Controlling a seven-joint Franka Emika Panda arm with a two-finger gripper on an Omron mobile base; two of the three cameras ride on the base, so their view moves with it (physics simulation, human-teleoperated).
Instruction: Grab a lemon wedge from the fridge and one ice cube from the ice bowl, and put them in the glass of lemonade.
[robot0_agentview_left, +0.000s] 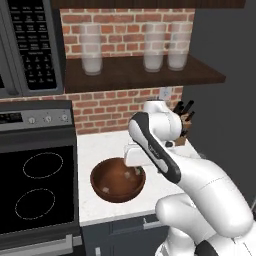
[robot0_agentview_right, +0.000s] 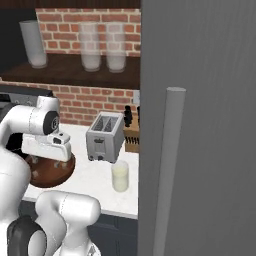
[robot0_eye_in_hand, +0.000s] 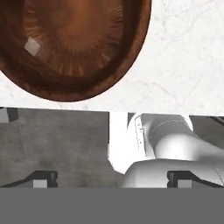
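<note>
Hand spread wide above ice bowl, a few ice cubes inside, no legible writing

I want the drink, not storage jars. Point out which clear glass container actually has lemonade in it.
The small tumbler on the white counter, right of the toaster, with pale yellowish liquid. The other three are taller frosted jars up on the dark shelf.
</note>
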